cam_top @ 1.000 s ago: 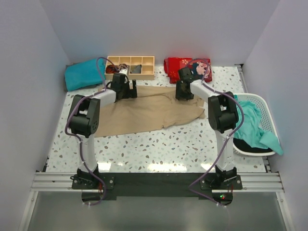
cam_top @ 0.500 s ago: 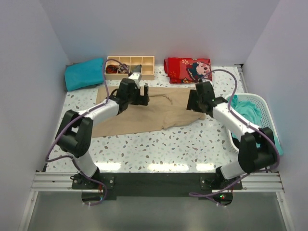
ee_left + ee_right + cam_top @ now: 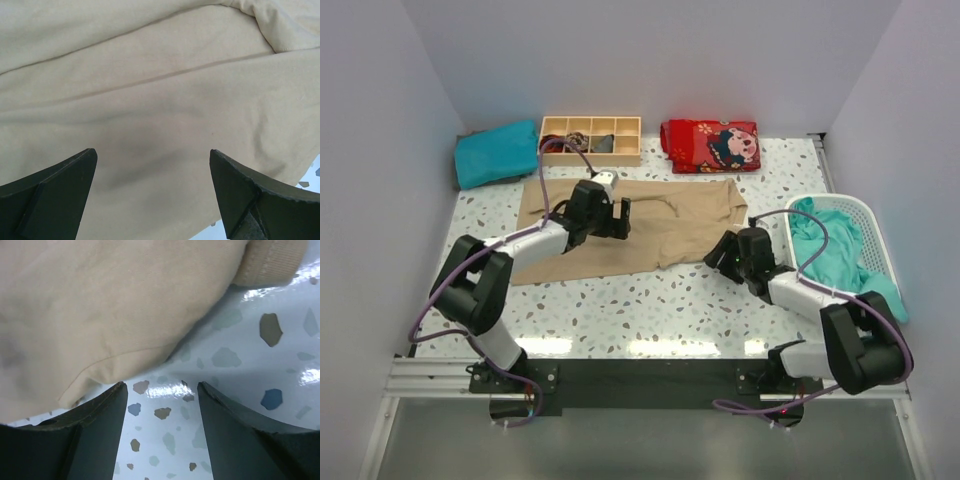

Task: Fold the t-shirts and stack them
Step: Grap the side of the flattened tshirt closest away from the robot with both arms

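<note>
The tan-beige t-shirt [image 3: 650,225] lies spread across the middle of the table and fills the left wrist view [image 3: 150,90]. My left gripper [image 3: 620,220] is open and empty, just above its middle. My right gripper [image 3: 720,255] is open and empty, low over bare table just off the shirt's near right edge [image 3: 115,340]. A folded teal t-shirt [image 3: 496,152] lies at the back left. Another teal t-shirt [image 3: 840,255] hangs crumpled out of the white basket [image 3: 880,235] at the right.
A wooden compartment tray [image 3: 592,138] with small items stands at the back. A folded red patterned cloth [image 3: 712,145] lies next to it. Side walls close in the table on the left and right.
Both grippers have drawn back from the shirt's far edge toward me. The right one has moved beside the shirt's near right edge. The shirt now lies flatter and squarer.
</note>
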Tool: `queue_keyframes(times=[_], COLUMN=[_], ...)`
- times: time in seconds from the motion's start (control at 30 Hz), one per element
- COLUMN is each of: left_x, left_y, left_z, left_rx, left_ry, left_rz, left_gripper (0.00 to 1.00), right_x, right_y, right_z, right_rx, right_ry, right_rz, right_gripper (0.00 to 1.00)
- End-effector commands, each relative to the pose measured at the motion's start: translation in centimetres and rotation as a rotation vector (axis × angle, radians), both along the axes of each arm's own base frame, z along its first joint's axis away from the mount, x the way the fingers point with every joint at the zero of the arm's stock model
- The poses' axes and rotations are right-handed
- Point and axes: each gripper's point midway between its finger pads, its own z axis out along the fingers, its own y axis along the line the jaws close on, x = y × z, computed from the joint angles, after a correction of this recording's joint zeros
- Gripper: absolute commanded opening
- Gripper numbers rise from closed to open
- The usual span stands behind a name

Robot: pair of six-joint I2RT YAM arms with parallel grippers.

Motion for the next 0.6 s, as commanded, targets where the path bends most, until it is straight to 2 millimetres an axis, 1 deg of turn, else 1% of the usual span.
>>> queue_keyframes(times=[0.0,0.03,0.07,0.1,0.17,0.2,0.23,0.27,0.3,0.33,0.37,0.4,0.43,0.47,0.5,0.53,0.57], left_x=[0.2,0.2,0.1,0.0,-0.1,-0.1,-0.2,-0.2,-0.2,-0.2,-0.2,-0.2,-0.2,-0.2,-0.1,0.1,0.1], left_y=[0.1,0.2,0.3,0.4,0.4,0.4,0.4,0.4,0.4,0.4,0.4,0.5,0.5,0.5,0.5,0.3,0.3], left_z=[1.7,1.9,1.6,1.3,1.1,0.8,0.7,0.7,0.5,0.5,0.6,0.5,0.4,0.4,0.5,0.6,0.3], left_rx=[-0.021,-0.021,-0.015,-0.009,-0.006,-0.003,-0.002,-0.002,0.0,0.0,0.0,0.003,0.004,0.007,0.007,0.005,0.009], left_ry=[-0.053,-0.059,-0.053,-0.048,-0.039,-0.033,-0.029,-0.029,-0.025,-0.025,-0.026,-0.026,-0.025,-0.026,-0.028,-0.03,-0.026], left_rz=[0.012,0.016,0.017,0.017,0.015,0.015,0.014,0.013,0.013,0.013,0.015,0.015,0.015,0.014,0.013,0.01,0.007], left_gripper=[1.0,1.0,1.0,1.0,1.0,1.0,1.0,1.0,1.0,1.0,1.0,1.0,1.0,1.0,1.0,1.0,1.0], right_x=[0.6,0.5,0.5,0.7,1.3,1.3,1.8,1.8,2.0,2.0,1.5,1.6,2.1,1.1,1.7,1.6,0.0], right_y=[1.5,1.5,1.6,1.8,2.3,2.4,2.5,2.8,2.9,3.0,2.8,2.4,2.7,2.3,2.3,2.3,1.6], right_z=[-1.1,-1.6,-2.3,-2.4,-2.5,-3.1,-2.9,-2.9,-2.5,-2.2,-2.1,-1.6,0.8,0.8,2.7,5.0,4.6], right_rx=[0.141,0.147,0.147,0.154,0.166,0.163,0.167,0.172,0.175,0.168,0.134,0.1,0.097,0.057,0.05,0.054,0.01], right_ry=[-0.025,-0.023,-0.007,-0.007,-0.006,0.015,0.007,0.013,0.002,-0.005,0.007,-0.006,-0.064,-0.029,-0.05,-0.082,0.0], right_rz=[-0.043,-0.046,-0.046,-0.046,-0.036,-0.037,-0.035,-0.022,-0.019,-0.009,0.008,0.007,0.024,0.044,0.048,0.056,0.07], right_gripper=[0.63,0.63,0.63,0.63,0.6,0.58,0.44,0.3,0.14,0.0,0.0,0.0,0.0,0.0,0.0,0.0,0.0])
